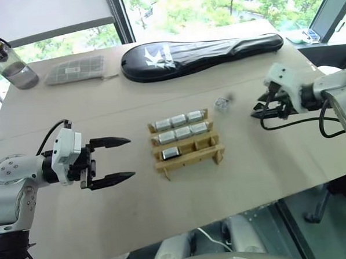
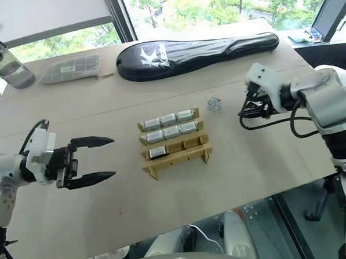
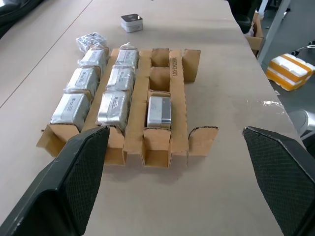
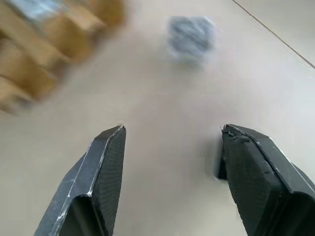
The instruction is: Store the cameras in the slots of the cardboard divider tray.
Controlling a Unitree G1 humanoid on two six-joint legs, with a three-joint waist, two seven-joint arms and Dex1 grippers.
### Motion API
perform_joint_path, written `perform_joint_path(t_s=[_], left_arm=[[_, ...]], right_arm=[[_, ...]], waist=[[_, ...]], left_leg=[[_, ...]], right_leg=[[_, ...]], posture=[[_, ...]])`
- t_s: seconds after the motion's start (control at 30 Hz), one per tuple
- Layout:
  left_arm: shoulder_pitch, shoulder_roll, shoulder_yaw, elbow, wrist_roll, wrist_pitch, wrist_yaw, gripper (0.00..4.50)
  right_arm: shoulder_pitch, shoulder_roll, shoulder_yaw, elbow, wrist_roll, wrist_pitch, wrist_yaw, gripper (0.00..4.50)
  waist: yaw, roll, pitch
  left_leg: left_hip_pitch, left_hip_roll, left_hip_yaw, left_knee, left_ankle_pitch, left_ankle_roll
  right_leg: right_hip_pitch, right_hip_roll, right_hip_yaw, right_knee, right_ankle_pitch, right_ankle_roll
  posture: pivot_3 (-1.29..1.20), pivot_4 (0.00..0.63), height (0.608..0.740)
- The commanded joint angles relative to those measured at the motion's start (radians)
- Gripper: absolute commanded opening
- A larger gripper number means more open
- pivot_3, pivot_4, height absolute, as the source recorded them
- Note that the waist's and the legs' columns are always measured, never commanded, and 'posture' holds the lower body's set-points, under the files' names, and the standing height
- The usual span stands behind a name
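Window-side table (image 1: 108,225) holds the cardboard divider tray (image 1: 189,155), seven cameras (image 1: 183,132) slotted, one loose camera (image 1: 221,103) at two o'clock, right by the empty, parted right pincer (image 1: 259,112); left pincer (image 1: 112,161) gapes at nine.

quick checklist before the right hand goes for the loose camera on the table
1. Right hand open and holding nothing: ok, its fingers stand apart with only bare table between them.
2. Loose camera free to grasp: ok, it lies on the table right by the right finger of the right hand.
3. Open slot left in the tray: ok, seven cameras stored, two slots in the nearest row open.
4. Left hand out of the way: ok, open, apart from the tray.
5. Which way the loose camera faces: cannot tell.
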Motion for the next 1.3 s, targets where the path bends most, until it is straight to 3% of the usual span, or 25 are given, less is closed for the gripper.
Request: perform_joint_path(t_s=[0.03, 0.3, 0.43, 0.47, 1.1, 1.2, 1.3], left_arm=[[0.016, 0.005, 0.018, -0.019, -0.006, -0.009, 0.002, 4.5], [0.035, 0.008, 0.034, -0.025, -0.01, -0.012, 0.012, 4.5], [0.034, 0.015, 0.04, -0.025, -0.011, -0.009, 0.012, 4.5], [0.036, 0.019, 0.045, -0.024, -0.012, -0.008, 0.011, 4.5], [0.037, 0.035, 0.057, -0.028, -0.013, -0.007, 0.016, 4.5], [0.046, 0.039, 0.068, -0.028, -0.015, -0.008, 0.013, 4.5], [0.043, 0.046, 0.072, -0.019, -0.013, -0.009, 0.006, 4.5]], right_arm=[[0.027, 0.011, -0.086, 0.141, -0.024, -0.12, -0.091, 3.06], [0.132, 0.08, -0.139, 0.345, -0.026, -0.439, -0.114, 3.06], [0.101, 0.111, -0.154, 0.414, 0.0, -0.488, -0.079, 4.38], [0.09, 0.116, -0.153, 0.43, -0.002, -0.494, -0.077, 4.48], [-0.128, 0.237, -0.153, 0.873, -0.042, -0.581, -0.023, 4.48], [-0.124, 0.238, -0.15, 0.889, -0.051, -0.618, -0.004, 3.7], [-0.115, 0.233, -0.147, 0.874, -0.059, -0.644, 0.01, 2.26]], waist=[[0.0, 0.0, 0.0], [-0.002, 0.001, 0.0], [-0.005, 0.001, 0.0], [-0.007, 0.001, 0.0], [-0.013, 0.001, 0.0], [-0.015, 0.0, 0.0], [-0.016, 0.001, 0.0]], left_leg=[[0.0, 0.0, 0.0, 0.0, 0.0, 0.0], [0.0, 0.0, 0.001, 0.0, 0.0, 0.0], [0.0, 0.0, 0.001, 0.001, 0.0, 0.0], [0.0, 0.0, 0.001, 0.001, 0.0, 0.0], [0.0, 0.0, 0.001, 0.0, 0.0, 0.0], [0.0, 0.0, 0.001, 0.0, 0.0, 0.0], [0.0, 0.0, 0.001, 0.001, 0.0, 0.0]], right_leg=[[0.0, 0.0, 0.0, 0.0, 0.0, 0.0], [0.0, 0.0, 0.001, -0.001, 0.0, 0.0], [0.001, 0.0, 0.001, 0.0, 0.0, 0.0], [0.0, 0.0, 0.001, 0.0, 0.0, 0.0], [0.001, 0.0, 0.0, -0.001, 0.0, -0.001], [0.001, 0.0, 0.001, -0.001, 0.0, -0.001], [0.001, 0.0, 0.001, -0.001, 0.0, -0.001]], posture=[[0.0, 0.15, 0.74], [0.0, 0.15, 0.74], [0.0, 0.15, 0.74], [0.0, 0.15, 0.74], [0.0, 0.15, 0.74], [0.0, 0.15, 0.74], [0.0, 0.15, 0.74]])
